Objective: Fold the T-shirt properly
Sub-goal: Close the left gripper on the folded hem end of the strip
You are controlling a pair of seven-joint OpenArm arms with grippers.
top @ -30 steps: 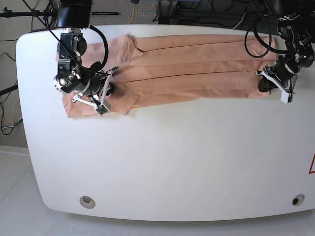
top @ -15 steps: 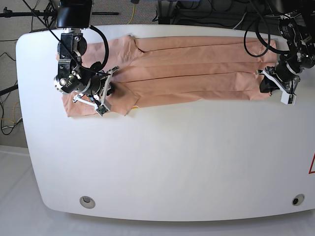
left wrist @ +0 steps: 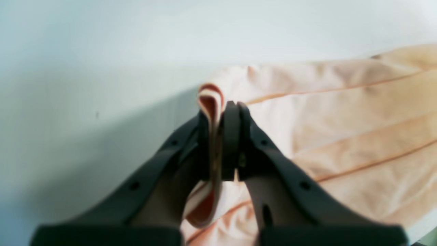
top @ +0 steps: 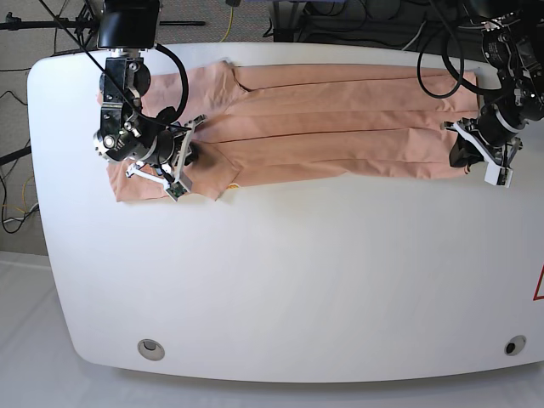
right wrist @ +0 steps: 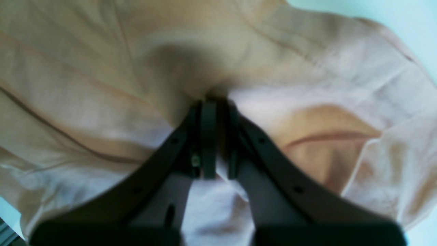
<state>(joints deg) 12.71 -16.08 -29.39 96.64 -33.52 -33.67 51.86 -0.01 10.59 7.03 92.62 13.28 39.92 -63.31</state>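
The peach T-shirt (top: 331, 119) lies stretched wide along the far side of the white table (top: 297, 272), with long creases running across it. On the right of the base view my left gripper (top: 460, 151) is shut on the shirt's near right corner; the left wrist view shows the pinched hem (left wrist: 210, 102) folded up between the black fingers (left wrist: 232, 136). Over at the shirt's sleeve end, on the base view's left, my right gripper (top: 192, 155) is shut on a bunch of cloth (right wrist: 211, 82), as the right wrist view shows. A small bit of yellow print (top: 235, 185) peeks at the near edge.
Cables and stand legs (top: 357, 21) crowd the floor behind the table's far edge. Two round fittings (top: 151, 348) (top: 513, 346) sit near the front corners. A red mark (top: 539, 285) shows at the right edge.
My left gripper has drawn the shirt's right corner a little further right and toward the near side, pulling the cloth tauter. The right gripper has stayed where it was.
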